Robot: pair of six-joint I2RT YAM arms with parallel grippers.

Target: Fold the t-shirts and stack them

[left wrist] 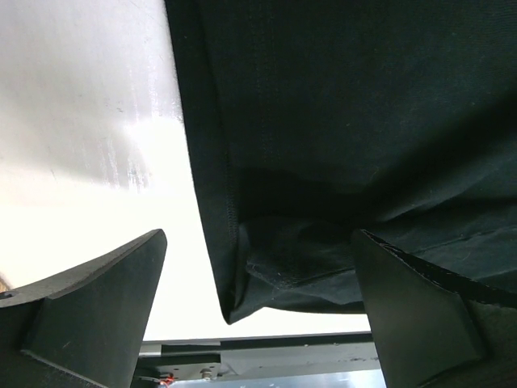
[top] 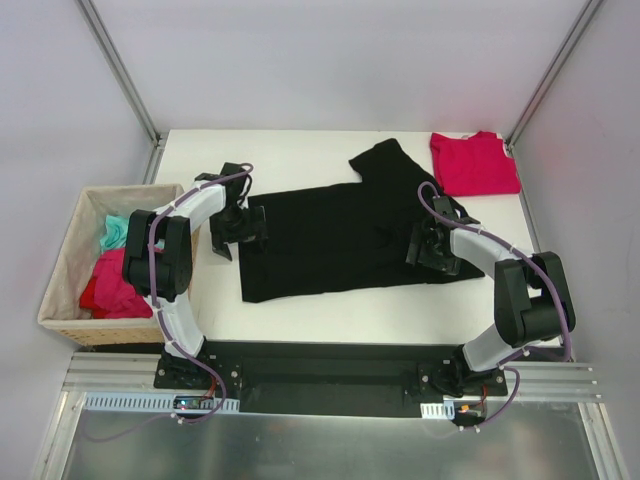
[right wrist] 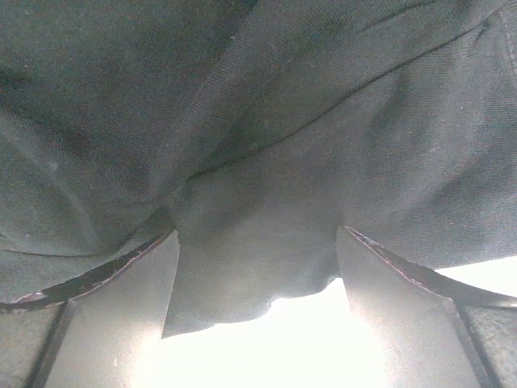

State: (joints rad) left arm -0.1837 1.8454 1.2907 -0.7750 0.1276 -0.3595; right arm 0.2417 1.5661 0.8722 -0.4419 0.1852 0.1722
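The black t-shirt (top: 340, 235) lies spread across the middle of the white table (top: 300, 318), one sleeve pointing to the back. A crimson t-shirt (top: 474, 164) lies folded at the back right corner. My left gripper (top: 243, 228) is at the black shirt's left edge. In the left wrist view it (left wrist: 258, 299) stands open, with the shirt's hemmed corner (left wrist: 266, 275) lying loose between the fingers. My right gripper (top: 432, 248) is over the shirt's right part, near its front edge. In the right wrist view it (right wrist: 258, 303) is open, and a flap of black cloth (right wrist: 250, 267) lies between the fingers, ungripped.
A woven tan basket (top: 62, 262) stands off the table's left side, holding teal and pink-red cloth. Metal frame posts rise at the back corners. The arms' black base plate (top: 330, 365) runs along the near edge.
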